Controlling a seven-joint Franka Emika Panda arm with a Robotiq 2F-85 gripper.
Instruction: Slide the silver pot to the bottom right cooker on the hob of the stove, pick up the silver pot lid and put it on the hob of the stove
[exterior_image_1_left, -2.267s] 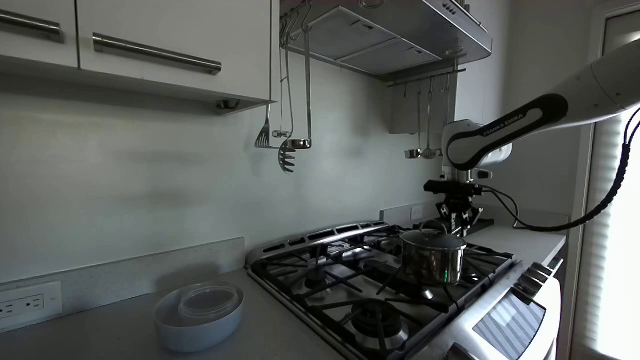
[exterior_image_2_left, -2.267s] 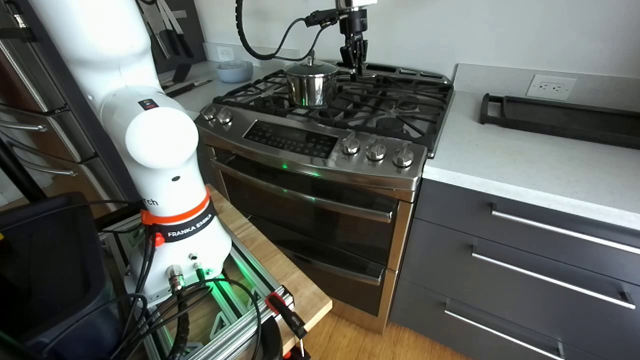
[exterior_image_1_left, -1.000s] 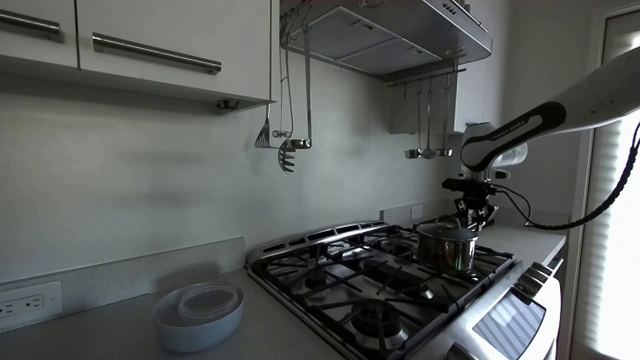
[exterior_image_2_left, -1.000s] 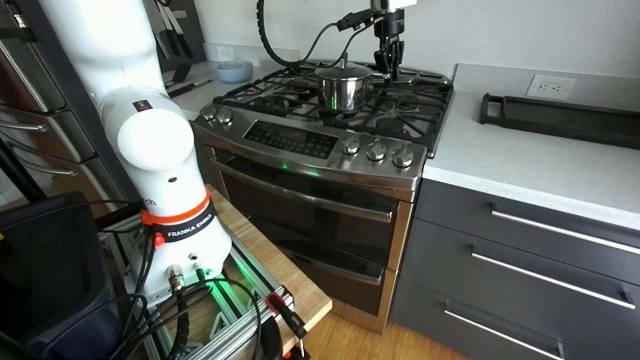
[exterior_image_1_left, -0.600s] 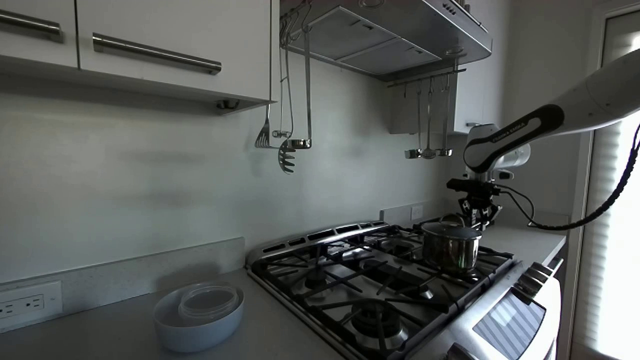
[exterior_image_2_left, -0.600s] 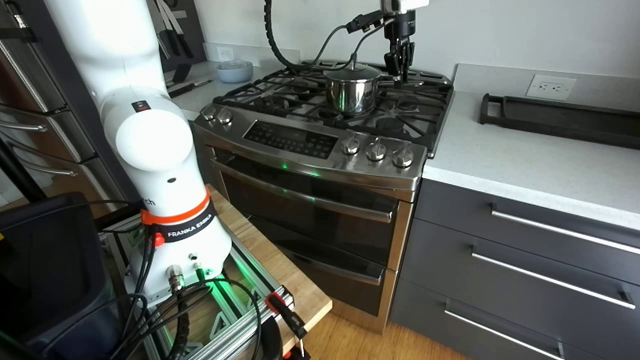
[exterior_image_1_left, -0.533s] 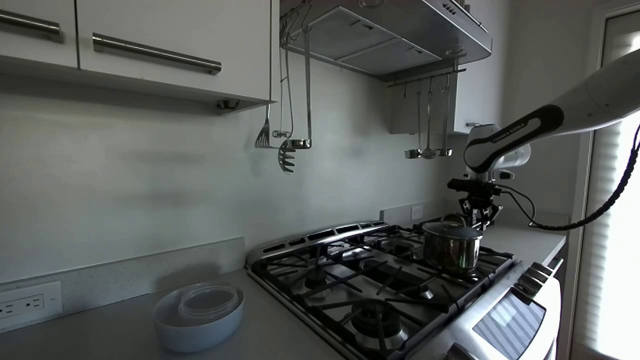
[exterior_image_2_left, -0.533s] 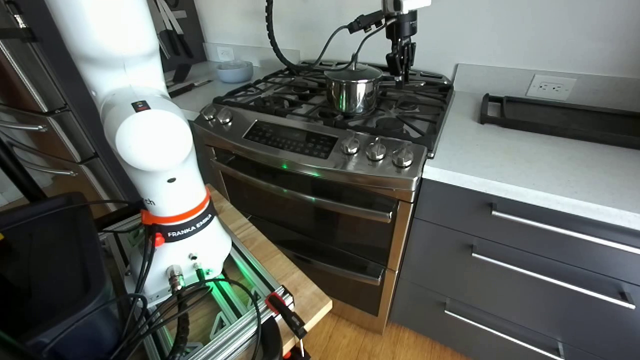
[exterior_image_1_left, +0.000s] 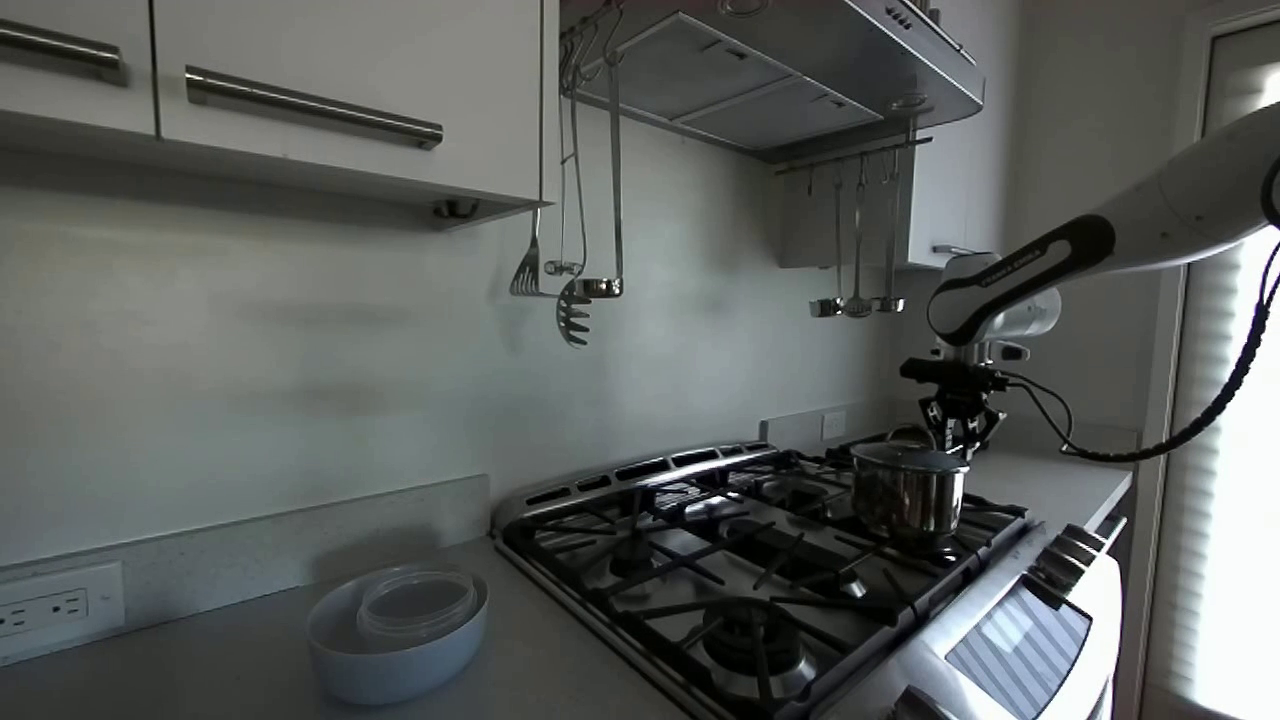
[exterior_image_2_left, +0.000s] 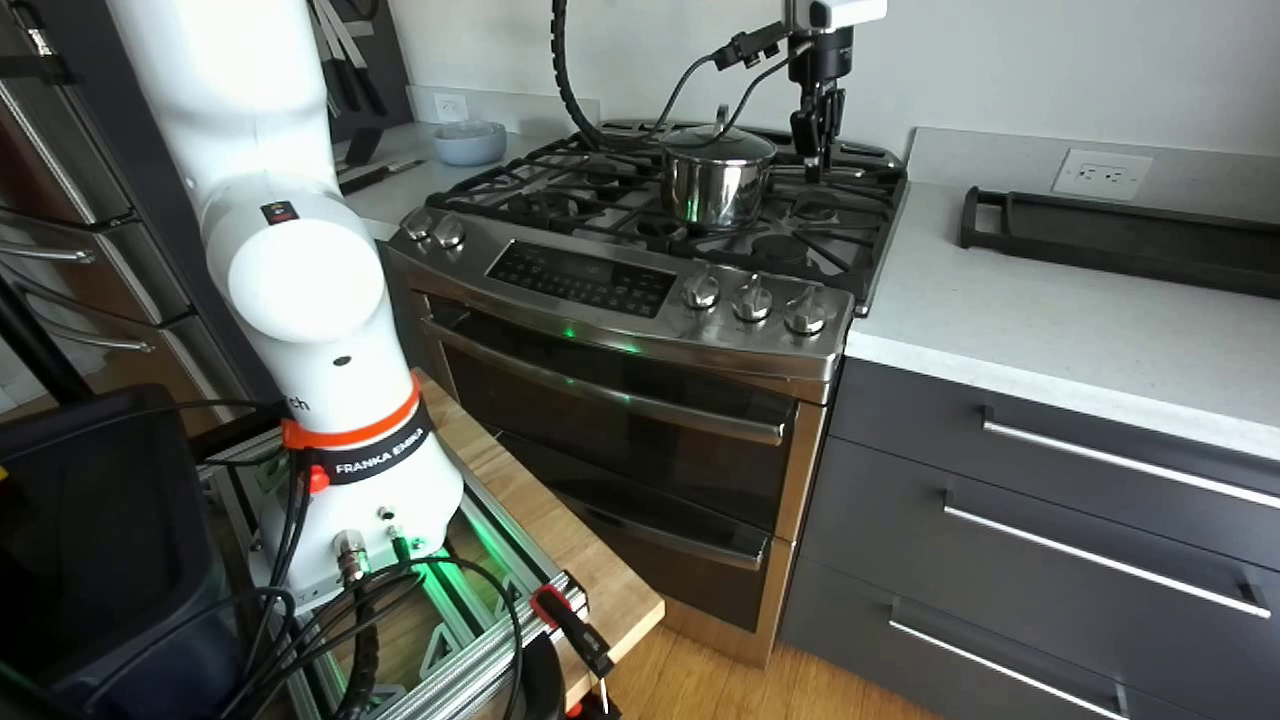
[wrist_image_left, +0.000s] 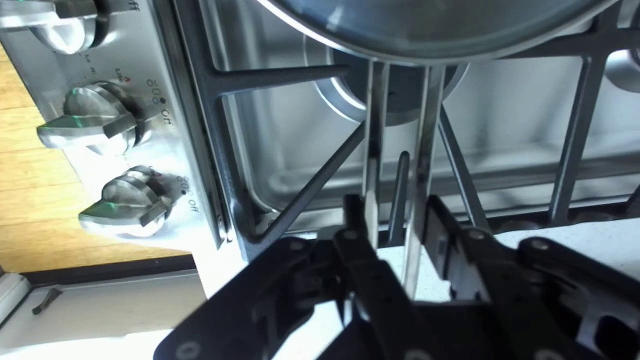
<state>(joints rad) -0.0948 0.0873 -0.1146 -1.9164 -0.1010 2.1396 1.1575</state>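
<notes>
The silver pot (exterior_image_1_left: 908, 500) stands upright on the grates of the hob (exterior_image_2_left: 560, 215), with the silver pot lid (exterior_image_2_left: 720, 146) on it. It also shows in an exterior view (exterior_image_2_left: 715, 192). The lid's loop handle stands up at its middle. My gripper (wrist_image_left: 395, 205) is shut on the pot's long two-bar metal handle (wrist_image_left: 422, 150), one finger against each bar. In an exterior view the gripper (exterior_image_2_left: 816, 165) is right of the pot. The bottom right cooker (exterior_image_2_left: 780, 247) is right of the pot; in the wrist view this burner (wrist_image_left: 395, 85) is partly under the lid's rim.
Stove knobs (wrist_image_left: 95, 120) line the front edge. A black griddle tray (exterior_image_2_left: 1130, 240) lies on the counter right of the stove. White dishes (exterior_image_1_left: 395, 640) stand on the counter at the stove's far side. Utensils (exterior_image_1_left: 858, 270) hang under the range hood (exterior_image_1_left: 780, 80).
My gripper and the pot have moved together across the hob toward the griddle-tray side, with only a small shift in the last half second. The lid has stayed on the pot.
</notes>
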